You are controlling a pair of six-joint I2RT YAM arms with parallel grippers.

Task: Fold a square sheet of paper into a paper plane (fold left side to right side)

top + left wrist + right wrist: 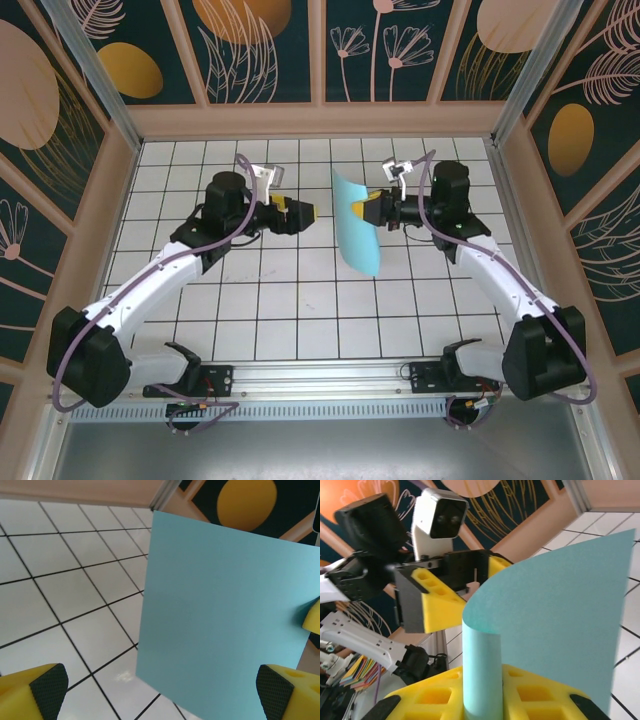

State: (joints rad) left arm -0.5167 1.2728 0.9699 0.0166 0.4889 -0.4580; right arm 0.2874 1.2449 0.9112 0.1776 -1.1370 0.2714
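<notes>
The square sheet of paper (356, 222) is turquoise and stands on edge above the table, curved. My right gripper (364, 210) is shut on its right edge. In the right wrist view the square sheet of paper (560, 615) is pinched between the yellow foam fingers (435, 697) and bends away to the right. My left gripper (301, 213) is open just left of the sheet, not touching it. In the left wrist view its two pads (47, 684) sit wide apart, with the square sheet of paper (225, 615) ahead of them. No paper plane shape is formed.
The white gridded table (300, 290) lies under both arms, enclosed by wooden-framed patterned walls (320, 118). The left arm's camera and gripper (440, 595) face the right wrist closely across the sheet. Both arm bases sit at the near rail (320, 380).
</notes>
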